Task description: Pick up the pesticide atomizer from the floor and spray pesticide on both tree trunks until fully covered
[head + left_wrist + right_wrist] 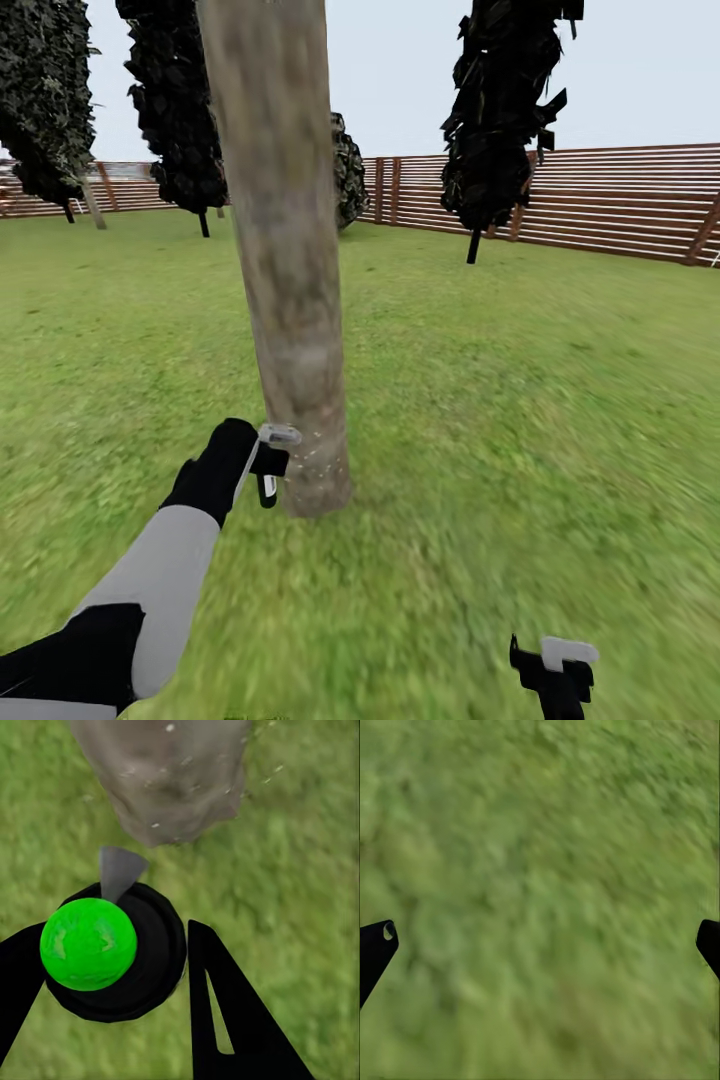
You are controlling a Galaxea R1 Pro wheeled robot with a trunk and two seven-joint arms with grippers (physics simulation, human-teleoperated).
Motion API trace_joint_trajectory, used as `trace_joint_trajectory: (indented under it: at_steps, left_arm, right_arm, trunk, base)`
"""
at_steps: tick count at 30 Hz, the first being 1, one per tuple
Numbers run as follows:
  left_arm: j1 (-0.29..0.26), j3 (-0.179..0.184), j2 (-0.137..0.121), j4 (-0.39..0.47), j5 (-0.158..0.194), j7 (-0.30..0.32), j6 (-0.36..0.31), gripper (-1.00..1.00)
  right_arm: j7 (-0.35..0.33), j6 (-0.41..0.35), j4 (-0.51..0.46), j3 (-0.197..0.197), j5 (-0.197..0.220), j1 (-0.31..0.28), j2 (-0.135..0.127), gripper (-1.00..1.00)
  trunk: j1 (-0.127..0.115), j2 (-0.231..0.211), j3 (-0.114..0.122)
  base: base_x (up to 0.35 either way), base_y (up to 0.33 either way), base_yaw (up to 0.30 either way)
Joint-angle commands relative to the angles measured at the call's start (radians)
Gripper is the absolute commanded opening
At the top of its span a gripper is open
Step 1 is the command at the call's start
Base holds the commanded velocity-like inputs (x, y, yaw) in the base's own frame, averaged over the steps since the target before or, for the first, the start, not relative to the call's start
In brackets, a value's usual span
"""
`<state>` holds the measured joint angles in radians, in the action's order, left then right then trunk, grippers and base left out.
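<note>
A thick, mottled grey-brown tree trunk (290, 300) rises from the grass floor (520, 420) straight ahead. My left gripper (268, 470) is low beside the trunk's base, almost touching it. In the left wrist view the left gripper (112, 971) is shut on the pesticide atomizer (88, 943), a black round body with a bright green ball on top. Its grey nozzle (118, 870) points at the tree trunk (169, 780), where small white specks dot the bark. My right gripper (555, 685) hangs open over bare grass at the lower right, its fingertips (375, 945) wide apart.
A brown slatted fence (600, 200) runs along the back of the lawn. Dark narrow cypresses (505, 110) stand at the back right and back left (170, 100). A thin pale trunk (92, 205) shows far off at the left. Grass lies open to the right.
</note>
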<state>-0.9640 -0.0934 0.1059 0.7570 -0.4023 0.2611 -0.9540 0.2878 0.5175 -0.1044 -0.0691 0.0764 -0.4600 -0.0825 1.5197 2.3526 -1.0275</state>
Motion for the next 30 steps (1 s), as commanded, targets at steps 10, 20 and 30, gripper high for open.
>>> trace_joint_trajectory:
  at_steps: [10,20,30]
  left_arm:
    - [0.001,-0.006,0.001,0.010,-0.010,0.004,-0.002,-1.00]
    - [0.002,-0.011,-0.004,0.010,-0.014,0.001,-0.002,-1.00]
    - [0.019,-0.010,-0.110,0.007,-0.013,0.000,0.000,-1.00]
  right_arm:
    - [0.002,0.002,0.000,-0.008,0.008,0.000,0.000,1.00]
    - [0.002,0.002,0.000,-0.008,0.008,0.000,0.000,1.00]
    - [0.002,0.002,0.000,-0.008,0.008,0.000,0.000,1.00]
  trunk:
    - [0.000,0.000,-0.001]
    - [0.000,0.000,-0.001]
    - [0.000,0.000,-0.001]
  base:
    - [0.000,-0.271,0.044]
    - [0.016,-0.271,0.000]
    - [0.067,-0.271,0.131]
